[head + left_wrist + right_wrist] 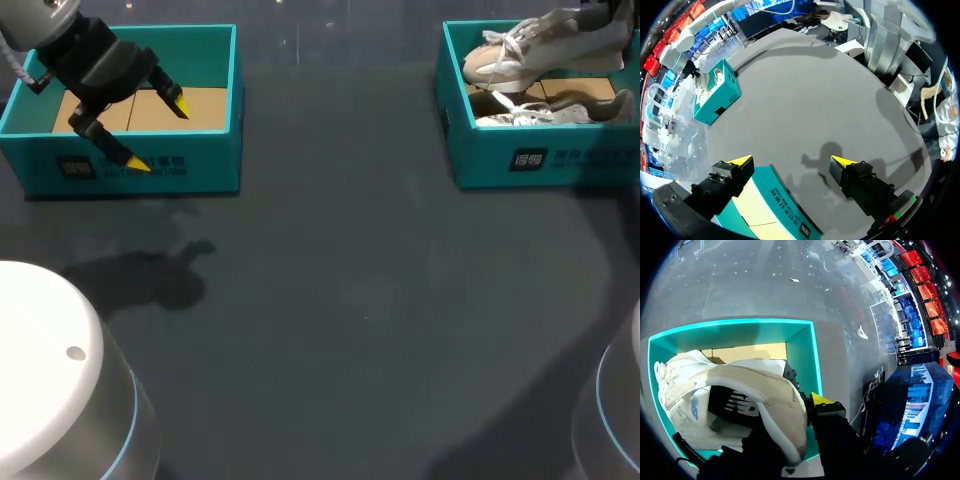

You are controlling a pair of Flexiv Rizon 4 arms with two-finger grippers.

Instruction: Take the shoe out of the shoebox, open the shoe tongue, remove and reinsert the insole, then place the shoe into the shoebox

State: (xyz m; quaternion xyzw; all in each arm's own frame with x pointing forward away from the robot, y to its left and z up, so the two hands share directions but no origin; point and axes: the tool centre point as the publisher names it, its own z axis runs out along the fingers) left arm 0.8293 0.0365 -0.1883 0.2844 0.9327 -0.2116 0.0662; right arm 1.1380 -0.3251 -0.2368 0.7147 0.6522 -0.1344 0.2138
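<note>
Currently right gripper [812, 405] pinches the shoe [540, 50] at its heel, above the right shoebox [520, 160] — left gripper [158, 133] spread over the left shoebox [205, 165].

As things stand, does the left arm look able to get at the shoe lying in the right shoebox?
Probably not easily. The left gripper hangs open over the left shoebox, across the table, and the right gripper holds the lifted shoe just above the lying shoe in the right shoebox, crowding access.

Head camera high, looking down; wrists close; all share right shoebox [480, 160].
</note>
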